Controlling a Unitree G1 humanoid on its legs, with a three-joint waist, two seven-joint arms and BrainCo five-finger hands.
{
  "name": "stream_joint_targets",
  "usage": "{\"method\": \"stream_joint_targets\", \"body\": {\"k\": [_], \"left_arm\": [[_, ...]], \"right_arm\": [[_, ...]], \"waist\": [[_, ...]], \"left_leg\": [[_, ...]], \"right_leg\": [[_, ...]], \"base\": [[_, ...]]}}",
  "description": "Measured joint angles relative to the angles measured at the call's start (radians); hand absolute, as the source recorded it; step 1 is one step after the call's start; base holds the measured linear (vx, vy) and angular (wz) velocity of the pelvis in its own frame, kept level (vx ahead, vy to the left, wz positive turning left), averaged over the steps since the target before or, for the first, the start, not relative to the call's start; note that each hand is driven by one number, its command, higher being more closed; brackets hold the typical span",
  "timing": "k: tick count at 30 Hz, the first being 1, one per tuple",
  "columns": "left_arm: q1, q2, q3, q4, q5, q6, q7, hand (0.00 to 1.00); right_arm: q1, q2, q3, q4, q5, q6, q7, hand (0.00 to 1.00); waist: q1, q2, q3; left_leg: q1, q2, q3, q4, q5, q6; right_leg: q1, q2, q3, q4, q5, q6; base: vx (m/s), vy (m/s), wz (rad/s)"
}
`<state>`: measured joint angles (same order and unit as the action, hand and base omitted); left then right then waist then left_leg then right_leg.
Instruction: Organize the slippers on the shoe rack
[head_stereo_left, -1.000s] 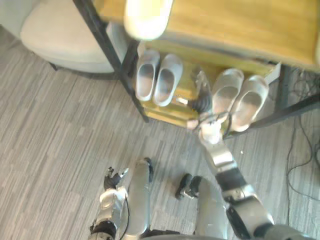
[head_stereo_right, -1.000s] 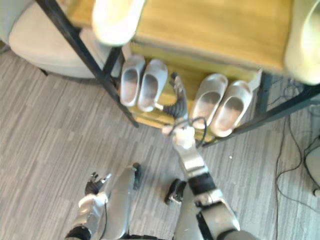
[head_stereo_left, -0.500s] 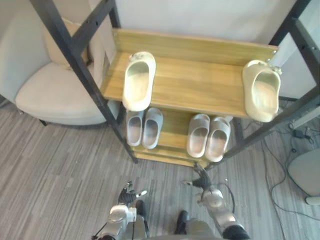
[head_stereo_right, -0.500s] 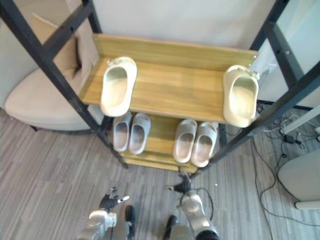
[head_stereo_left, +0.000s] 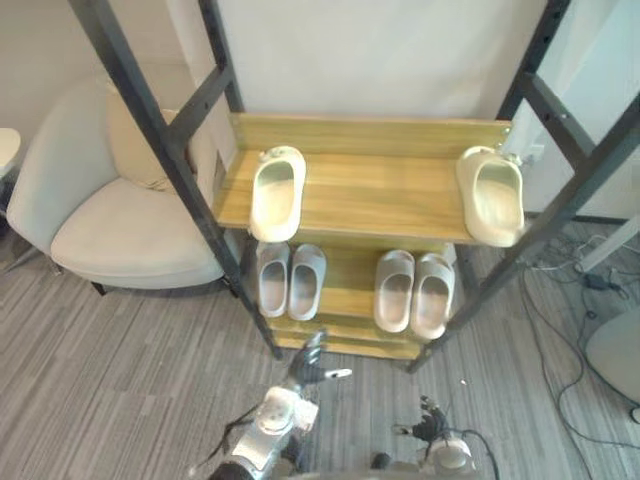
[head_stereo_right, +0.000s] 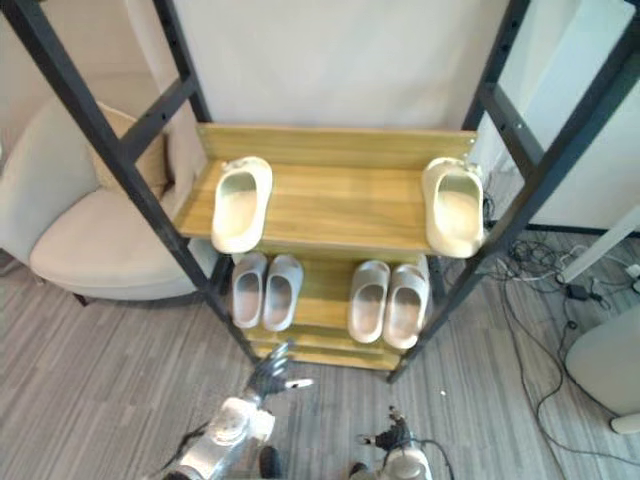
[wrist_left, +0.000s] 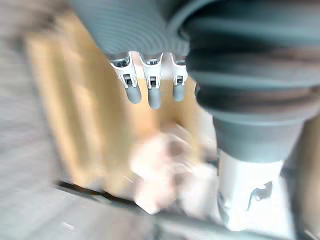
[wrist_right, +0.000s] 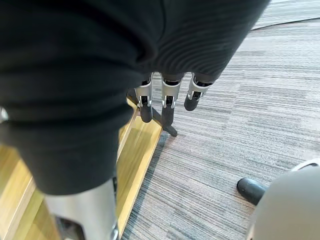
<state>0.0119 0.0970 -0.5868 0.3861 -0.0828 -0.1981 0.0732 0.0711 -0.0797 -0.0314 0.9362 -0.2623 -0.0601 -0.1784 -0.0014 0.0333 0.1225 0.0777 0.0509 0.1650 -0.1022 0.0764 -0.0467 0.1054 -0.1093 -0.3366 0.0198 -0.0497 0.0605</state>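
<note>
Against the wall ahead of me stands the shoe rack (head_stereo_left: 380, 190), black-framed with wooden shelves, with an armchair (head_stereo_left: 120, 230) to its left. On the lower shelf the left grey pair (head_stereo_left: 305, 282) and the right grey pair (head_stereo_left: 396, 292) each sit neatly side by side. On the top shelf the left cream slipper (head_stereo_left: 276, 192) and the right cream slipper (head_stereo_left: 494, 196) lie well apart, at opposite ends. I judge the lower shelf done, and the step in hand to be bringing that split pair together. My left hand (head_stereo_left: 305, 366) is up in front of the rack's bottom edge, fingers straight and apart, holding nothing. My right hand (head_stereo_left: 432, 430) hangs low near the floor, fingers loose and, as far as its wrist view lets me tell, empty. The next move calls for reaching a hand up to the top shelf and bringing one cream slipper over beside its mate.
</note>
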Motion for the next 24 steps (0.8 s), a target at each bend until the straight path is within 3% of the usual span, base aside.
{"method": "stream_joint_targets", "body": {"k": [5, 11, 17, 24], "left_arm": [[-0.024, -0.002, -0.078, -0.230, -0.042, -0.030, -0.018, 0.00], [-0.172, 0.005, -0.012, -0.418, -0.095, -0.050, 0.033, 0.00], [-0.300, 0.033, 0.147, -0.431, -0.075, -0.063, 0.107, 0.00], [-0.475, 0.139, 0.331, -0.229, -0.023, -0.057, 0.179, 0.00]], "right_arm": [[0.012, -0.001, 0.002, 0.004, -0.001, -0.001, -0.002, 0.00], [0.009, -0.012, 0.040, 0.022, -0.001, -0.001, -0.016, 0.00], [0.007, -0.022, 0.045, 0.022, -0.001, 0.000, -0.013, 0.00], [0.004, -0.047, 0.045, 0.020, -0.001, 0.004, 0.016, 0.00]], "waist": [[-0.001, 0.012, -0.033], [-0.002, 0.014, -0.059], [-0.006, 0.016, -0.073], [-0.017, 0.001, -0.068]], "left_leg": [[0.001, -0.006, -0.010, 0.000, -0.008, -0.009], [0.011, -0.005, -0.010, -0.001, -0.011, -0.010], [0.016, -0.007, -0.012, 0.000, -0.009, -0.007], [0.019, -0.004, -0.012, -0.001, -0.013, -0.012]], "right_leg": [[0.015, -0.001, -0.003, -0.022, 0.002, 0.006], [0.029, 0.004, 0.000, -0.035, 0.012, 0.004], [0.044, 0.012, -0.001, -0.061, 0.022, -0.002], [0.057, 0.020, 0.004, -0.094, 0.034, -0.006]], "base": [[-0.01, 0.014, 0.05], [0.01, -0.002, 0.00], [0.04, -0.011, -0.01], [0.01, -0.008, -0.03]]}}
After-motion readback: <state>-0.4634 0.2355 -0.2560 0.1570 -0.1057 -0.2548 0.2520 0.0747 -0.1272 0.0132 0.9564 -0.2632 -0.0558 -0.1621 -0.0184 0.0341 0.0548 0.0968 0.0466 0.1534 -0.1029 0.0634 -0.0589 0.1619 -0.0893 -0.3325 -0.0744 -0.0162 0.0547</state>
